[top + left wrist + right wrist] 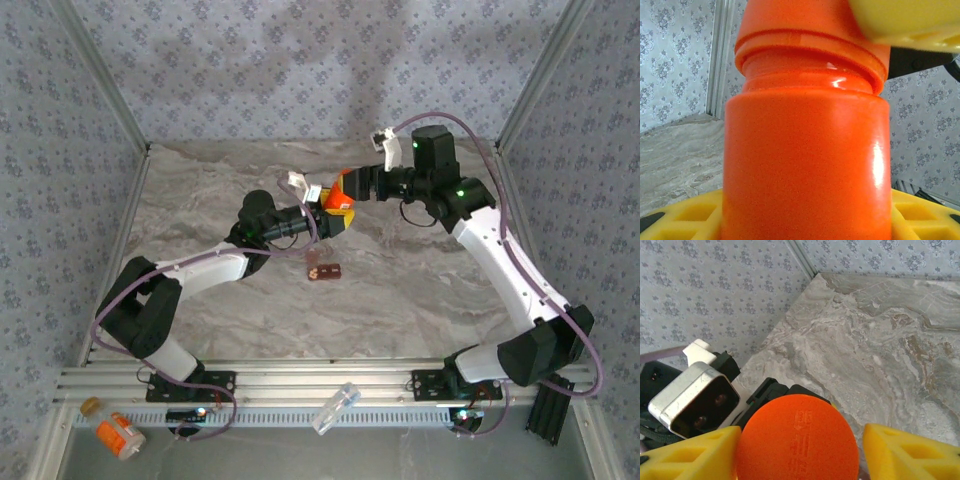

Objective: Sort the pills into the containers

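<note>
Holding an orange bottle (pixel 807 165) raised off the table (pixel 420 290), the left gripper (pixel 333 222) has its yellow fingers (pixel 685 215) pressed against the lower body, one on each side. That grip leaves the neck and cap (pixel 796 437) free for the other arm. Judgement: the left arm serves as the vice for uncapping.

Pill box (pixel 323 270) lies flat on the table, just nearer the bases than the raised bottle, apart from both grippers. Compartments are too small to read. Its spot close under the bottle probably suits a later pour.

Right gripper (pixel 352 187) is set from the right with its jaws straddling the cap. In the right wrist view the left-hand finger (pixel 690 455) touches the cap's edge; the other sits just off it, a sliver of table between. So it is partly open, not clamped. Judgement: it needs a full clamp before twisting, or the cap may slip.
</note>
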Robot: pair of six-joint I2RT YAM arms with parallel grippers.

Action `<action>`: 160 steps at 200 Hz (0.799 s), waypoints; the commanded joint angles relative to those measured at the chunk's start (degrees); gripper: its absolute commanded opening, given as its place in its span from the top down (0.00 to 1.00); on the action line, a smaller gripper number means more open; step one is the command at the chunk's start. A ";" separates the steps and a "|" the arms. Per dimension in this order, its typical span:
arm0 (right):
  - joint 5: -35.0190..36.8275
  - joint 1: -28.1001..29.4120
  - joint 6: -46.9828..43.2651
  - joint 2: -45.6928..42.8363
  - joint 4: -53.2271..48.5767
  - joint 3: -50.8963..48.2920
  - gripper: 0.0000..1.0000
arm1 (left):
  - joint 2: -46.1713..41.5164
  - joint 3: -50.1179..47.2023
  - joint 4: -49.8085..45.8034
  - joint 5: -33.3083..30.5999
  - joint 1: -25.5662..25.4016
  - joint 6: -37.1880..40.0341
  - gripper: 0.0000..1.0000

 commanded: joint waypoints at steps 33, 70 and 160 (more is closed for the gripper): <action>-0.78 0.33 -1.31 0.38 -2.70 2.13 0.57 | -1.60 2.19 1.80 1.71 0.19 0.71 1.00; -3.03 -0.14 -7.24 2.42 -10.97 6.71 0.62 | -3.05 3.41 -5.63 4.82 0.25 6.20 1.00; -4.90 0.19 -5.36 3.48 -9.22 3.61 0.64 | -5.13 2.33 -5.65 3.90 0.26 7.13 1.00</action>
